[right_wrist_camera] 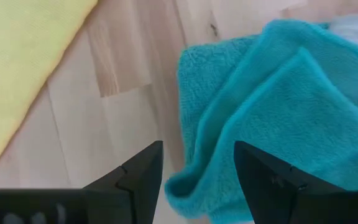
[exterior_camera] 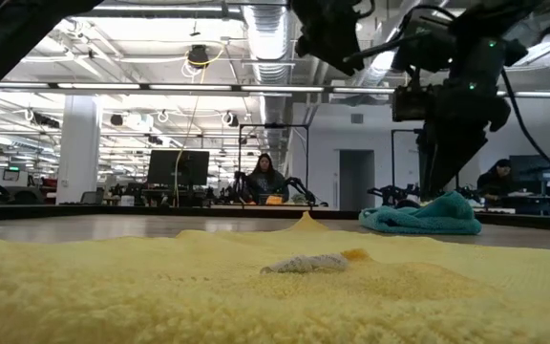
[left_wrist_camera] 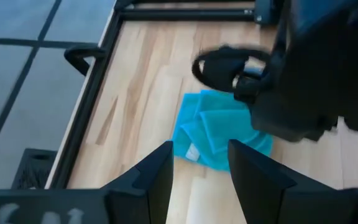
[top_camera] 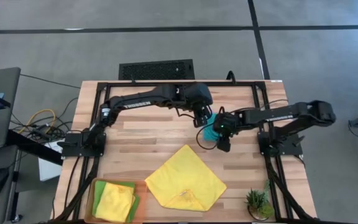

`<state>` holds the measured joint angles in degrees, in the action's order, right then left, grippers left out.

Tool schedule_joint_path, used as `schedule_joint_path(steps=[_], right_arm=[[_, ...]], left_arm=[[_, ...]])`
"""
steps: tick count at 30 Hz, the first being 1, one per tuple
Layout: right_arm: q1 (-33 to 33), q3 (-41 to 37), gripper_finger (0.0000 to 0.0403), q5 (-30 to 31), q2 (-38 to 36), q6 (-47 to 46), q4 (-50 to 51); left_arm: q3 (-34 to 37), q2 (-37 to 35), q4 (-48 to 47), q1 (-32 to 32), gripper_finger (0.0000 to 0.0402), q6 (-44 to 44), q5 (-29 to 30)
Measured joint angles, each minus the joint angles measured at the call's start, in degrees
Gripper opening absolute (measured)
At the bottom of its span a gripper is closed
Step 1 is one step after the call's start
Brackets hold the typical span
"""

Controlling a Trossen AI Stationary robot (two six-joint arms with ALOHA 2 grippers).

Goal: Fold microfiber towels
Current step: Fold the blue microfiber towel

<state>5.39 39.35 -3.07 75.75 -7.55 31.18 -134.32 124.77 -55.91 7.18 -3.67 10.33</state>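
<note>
A crumpled teal towel (top_camera: 210,132) lies on the wooden table right of centre. My right gripper (right_wrist_camera: 197,168) hangs open just over the towel's edge (right_wrist_camera: 191,186), pointing steeply down; I see no touch. My left gripper (left_wrist_camera: 201,168) is open and higher up, on the far side of the teal towel (left_wrist_camera: 219,127), with nothing between its fingers. A yellow towel (top_camera: 185,179) lies spread as a diamond toward the near edge. It fills the bottom of the low view, with the teal towel (exterior_camera: 428,215) behind it.
An orange tray (top_camera: 91,194) at the near left holds a lime green towel (top_camera: 98,186) with a folded yellow towel (top_camera: 115,200) on top. A small potted plant (top_camera: 258,203) stands at the near right. Black frame rails (top_camera: 166,83) run along the table's edges.
</note>
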Motion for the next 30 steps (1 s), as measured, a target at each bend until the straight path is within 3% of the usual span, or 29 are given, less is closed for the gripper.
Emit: schedule_joint_path(steps=[11,24,30], right_arm=[[0.0,0.0,0.0221,0.1,8.0,-2.6,-2.3],[2.2,0.0,0.0221,7.8,4.7,-3.0,-1.3],[3.7,0.0,0.0221,7.9,4.9,-2.6,0.7]], left_arm=[[0.0,-0.8,-1.7,-0.2,0.0145,1.4,0.2],[0.0,-0.8,-2.3,-0.5,0.0145,1.4,0.0],[0.0,-0.8,-2.7,-0.5,0.0146,1.4,0.0]])
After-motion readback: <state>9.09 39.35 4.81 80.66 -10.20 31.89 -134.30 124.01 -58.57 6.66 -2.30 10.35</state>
